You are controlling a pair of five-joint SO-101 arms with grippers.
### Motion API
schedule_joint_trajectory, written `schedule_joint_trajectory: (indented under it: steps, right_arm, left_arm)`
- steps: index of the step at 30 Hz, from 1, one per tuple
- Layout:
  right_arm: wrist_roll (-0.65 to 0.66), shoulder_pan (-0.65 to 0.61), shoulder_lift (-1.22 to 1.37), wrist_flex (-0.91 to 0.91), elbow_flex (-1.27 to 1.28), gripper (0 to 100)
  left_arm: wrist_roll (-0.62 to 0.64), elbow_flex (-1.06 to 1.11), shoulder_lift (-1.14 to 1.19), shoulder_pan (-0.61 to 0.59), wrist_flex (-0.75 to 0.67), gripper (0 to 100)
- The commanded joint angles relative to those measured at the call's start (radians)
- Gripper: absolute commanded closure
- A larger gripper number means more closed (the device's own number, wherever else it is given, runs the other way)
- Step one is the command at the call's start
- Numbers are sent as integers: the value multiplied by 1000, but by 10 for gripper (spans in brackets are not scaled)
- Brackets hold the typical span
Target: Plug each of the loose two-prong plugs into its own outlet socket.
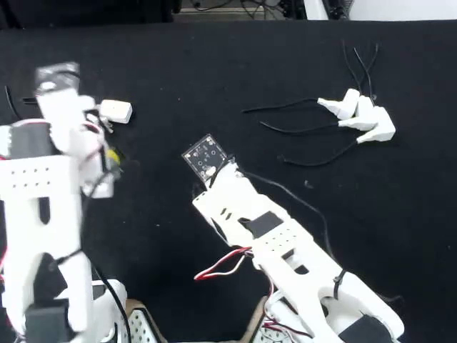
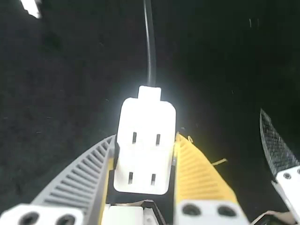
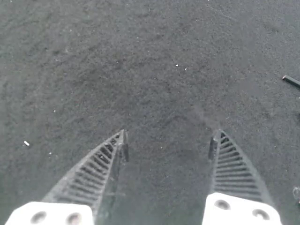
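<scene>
A white plastic outlet block (image 2: 144,154) with two pairs of slots on its face is clamped between the left jaws. One jaw is grey and ribbed and the other yellow, and they are closed against its two sides. A black cord (image 2: 149,47) is seen running from the far end of the block across the black table (image 1: 214,64). In the high view the block is found at the left of the frame, about halfway down, in the jaws of the white left arm (image 1: 43,200), which is stretched along the left edge. Three white two-prong plugs (image 1: 360,118), already joined to outlets, are bunched together, touching, in the upper right of the frame. Each is trailed by a thin black wire towards the middle, and their prongs cannot be made out. They are well apart from the block. The white right arm (image 1: 285,250) is laid diagonally from the lower right towards the centre. The right jaws are spread wide above the table, and nothing is held between them.
</scene>
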Motion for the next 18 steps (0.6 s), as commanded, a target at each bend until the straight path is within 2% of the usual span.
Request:
schedule_joint_trajectory:
  steps: [1, 9, 15, 18]
  right_arm:
    - [9, 3, -38, -17, -4, 727]
    - [-2, 170, -41, -21, -27, 727]
    - [-127, 311, -41, -17, -64, 727]
    - [-175, 382, -41, -21, -73, 727]
  left_arm:
    - [-18, 239, -94, 68, -166, 970]
    - [-242, 679, -120, 217, -548, 970]
    - [-244, 842, -120, 309, -736, 966]
    - [-235, 869, -120, 348, -740, 878]
